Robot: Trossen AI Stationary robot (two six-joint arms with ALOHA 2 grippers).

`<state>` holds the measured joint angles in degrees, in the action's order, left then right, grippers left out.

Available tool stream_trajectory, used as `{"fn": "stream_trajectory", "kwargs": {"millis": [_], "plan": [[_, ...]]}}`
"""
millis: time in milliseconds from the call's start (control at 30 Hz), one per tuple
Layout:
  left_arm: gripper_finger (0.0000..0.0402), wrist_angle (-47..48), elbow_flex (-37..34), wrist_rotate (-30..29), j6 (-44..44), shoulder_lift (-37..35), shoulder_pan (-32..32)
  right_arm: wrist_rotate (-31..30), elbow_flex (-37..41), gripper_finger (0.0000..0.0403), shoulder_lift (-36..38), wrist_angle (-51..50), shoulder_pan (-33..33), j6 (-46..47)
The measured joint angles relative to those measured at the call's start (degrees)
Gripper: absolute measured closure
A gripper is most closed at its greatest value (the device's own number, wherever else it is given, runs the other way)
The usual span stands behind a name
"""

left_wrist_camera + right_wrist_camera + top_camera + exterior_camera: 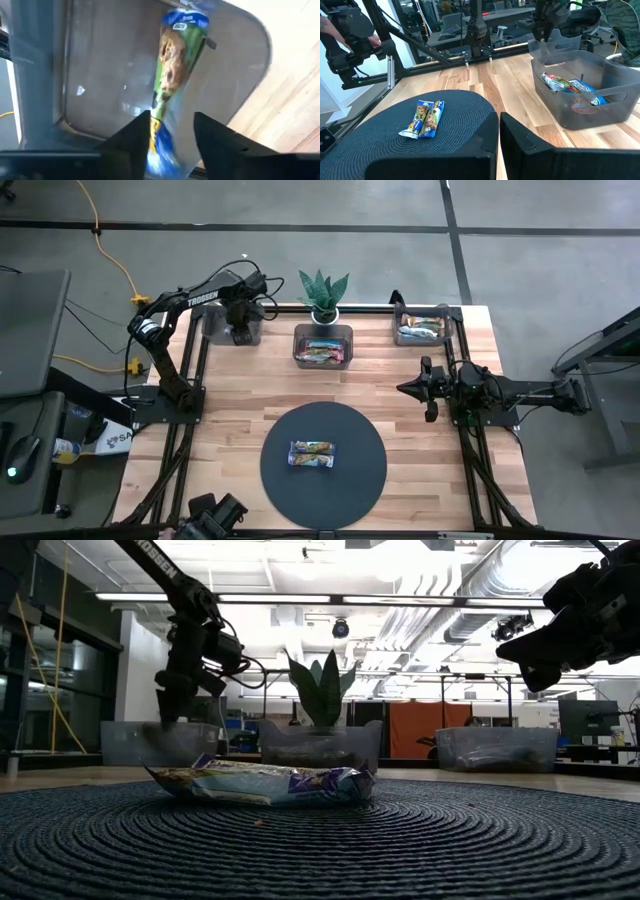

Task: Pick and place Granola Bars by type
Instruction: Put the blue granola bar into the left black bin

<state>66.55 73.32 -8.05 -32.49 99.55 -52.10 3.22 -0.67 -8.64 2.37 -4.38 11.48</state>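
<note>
Now the green-blue shiny-wrapped granola bar [172, 75] is being let go by the parted left gripper [172, 132] over the clear grey bin [100, 75]; fingers should be opened fully w/o snagging, then lifted straight up.

Landmark: potted plant [320, 690], centre background. Just under it, middle bin [320, 746]. Another bin [165, 743] to plant's left, left gripper [168, 705] dipping into it, finger state unclear. Third bin [497, 748] to plant's right, right gripper [535, 665] hovering in front of it. In front of plant: granola bars [262, 781] flat on dark woven mat [400, 850].
</note>
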Motion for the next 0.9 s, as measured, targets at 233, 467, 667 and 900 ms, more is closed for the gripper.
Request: {"fn": "stream_trajectory", "kwargs": {"millis": [233,467,667,900], "plan": [[0.0190,0.0,0.0,-2.9,1.6,0.0,0.0,0.0,0.0,0.0402,0.0,0.0,0.0,0.0],[0.0186,-0.3,0.0,-3.2,4.4,-2.1,0.0,0.0,0.0,0.0402,0.0,0.0,0.0,0.0],[0.0186,-1.4,0.0,3.1,4.5,-7.5,0.0,0.0,0.0,0.0402,0.0,0.0,0.0,0.0],[0.0185,-1.1,0.0,23.0,4.4,-14.8,0.6,0.0,0.0,0.0402,0.0,0.0,0.0,0.0]]}}
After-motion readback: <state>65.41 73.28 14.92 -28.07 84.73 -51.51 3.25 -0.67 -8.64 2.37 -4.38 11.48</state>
